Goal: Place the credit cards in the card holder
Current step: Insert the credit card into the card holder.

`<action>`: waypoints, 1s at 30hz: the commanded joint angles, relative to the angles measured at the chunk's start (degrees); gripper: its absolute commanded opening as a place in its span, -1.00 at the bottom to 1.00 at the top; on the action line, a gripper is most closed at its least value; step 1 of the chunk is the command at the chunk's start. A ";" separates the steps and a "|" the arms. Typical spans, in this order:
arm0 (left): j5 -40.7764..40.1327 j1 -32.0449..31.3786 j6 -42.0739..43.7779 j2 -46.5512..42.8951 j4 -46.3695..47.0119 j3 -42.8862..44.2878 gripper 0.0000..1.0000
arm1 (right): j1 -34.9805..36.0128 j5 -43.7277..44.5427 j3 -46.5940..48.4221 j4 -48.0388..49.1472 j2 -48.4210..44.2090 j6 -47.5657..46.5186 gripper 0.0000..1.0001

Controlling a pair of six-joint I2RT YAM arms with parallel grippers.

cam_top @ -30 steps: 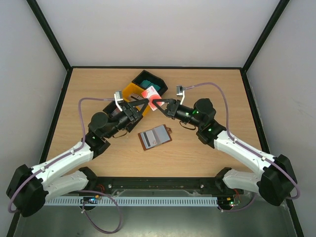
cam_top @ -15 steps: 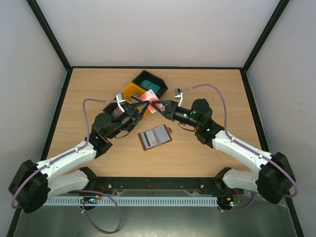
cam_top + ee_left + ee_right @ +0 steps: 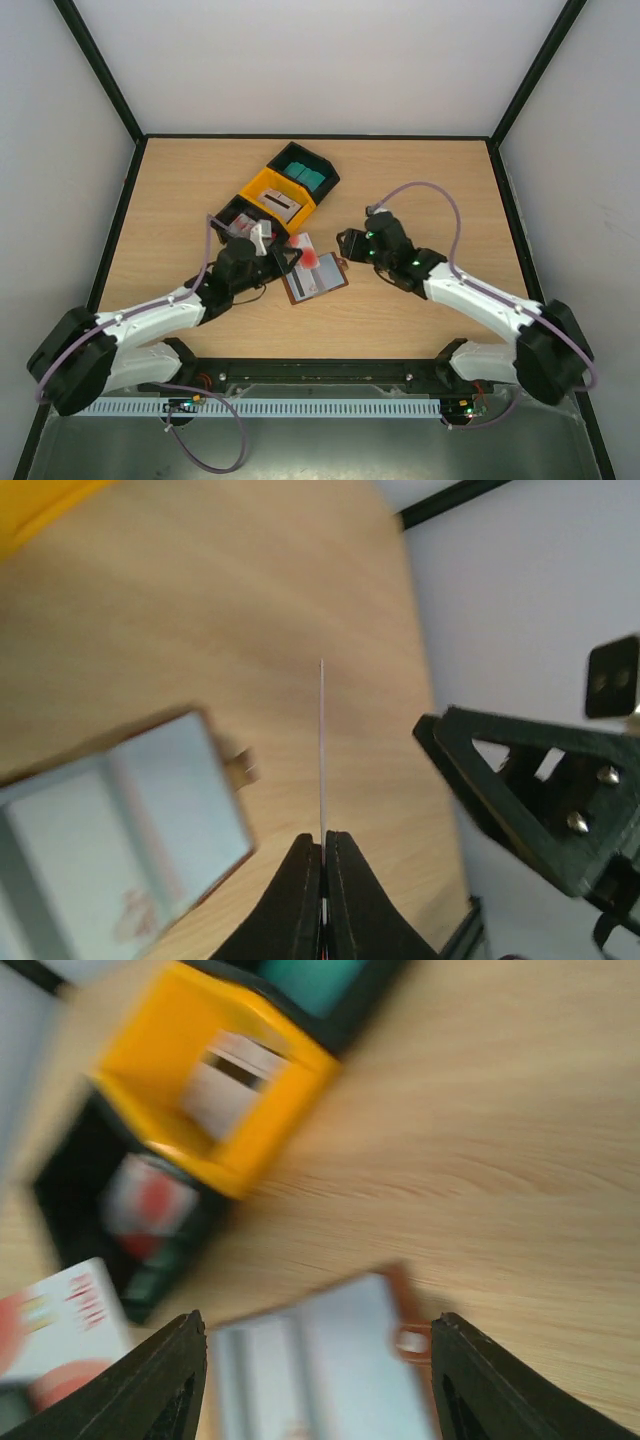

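Overhead view: a pale wooden desk (image 3: 430,190) with fine brown grain, edged in black, between light grey walls (image 3: 320,60). Upper centre, a bright yellow plastic bin (image 3: 256,186) holds a grey card with a dark stripe (image 3: 283,202). A black plastic bin (image 3: 296,150) above it holds teal cards (image 3: 308,178). A second black bin (image 3: 220,213) at its left holds white cards with red (image 3: 150,1200). At the centre are a white plastic card with red markings (image 3: 306,250) and a brown leather-like card holder (image 3: 340,264) showing silver-grey with a dark stripe. The left arm (image 3: 150,318) and right arm (image 3: 480,298) are white and black, with purple cables (image 3: 447,200). The left gripper (image 3: 322,836) and right gripper (image 3: 315,1320) are black.
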 commanded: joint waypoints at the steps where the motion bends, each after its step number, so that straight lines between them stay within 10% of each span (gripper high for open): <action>1: -3.18 -2.03 1.47 4.38 -0.52 -2.40 -0.95 | 3.52 14.63 -0.83 -9.89 8.51 -7.32 0.21; 15: -4.01 -2.57 -3.10 15.93 9.04 -4.98 -0.95 | 10.22 15.14 0.52 -6.85 24.38 -10.01 0.08; 30: -8.03 -5.29 -7.27 19.58 13.94 -8.21 -0.95 | 10.22 13.76 -2.06 -6.98 26.56 -6.16 -0.50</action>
